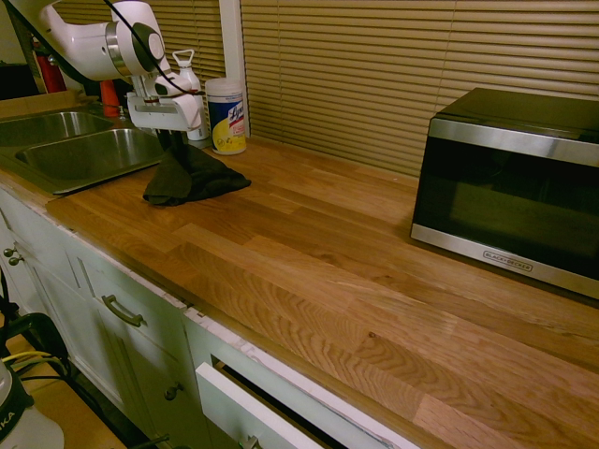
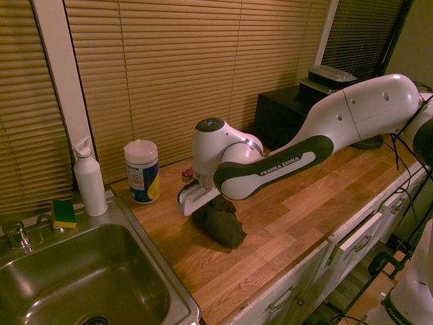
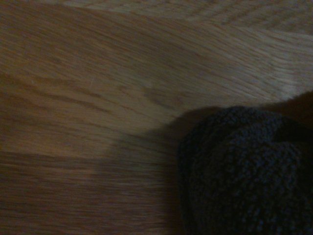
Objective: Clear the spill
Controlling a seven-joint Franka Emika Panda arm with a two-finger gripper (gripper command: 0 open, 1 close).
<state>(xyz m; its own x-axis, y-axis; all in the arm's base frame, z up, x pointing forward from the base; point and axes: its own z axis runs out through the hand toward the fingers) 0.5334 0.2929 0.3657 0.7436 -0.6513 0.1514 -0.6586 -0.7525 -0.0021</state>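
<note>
The dark cloth (image 1: 192, 176) hides the hand's fingertips and any spill beneath.

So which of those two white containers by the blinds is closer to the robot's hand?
The wipes tub with the yellow and blue label. It stands right beside the gripper, while the plain white bottle stands farther along, next to the sponge at the sink's corner.

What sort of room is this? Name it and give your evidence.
A home kitchen, most likely: a steel sink set into a wooden counter, a microwave against the blinds, and drawers below.
</note>
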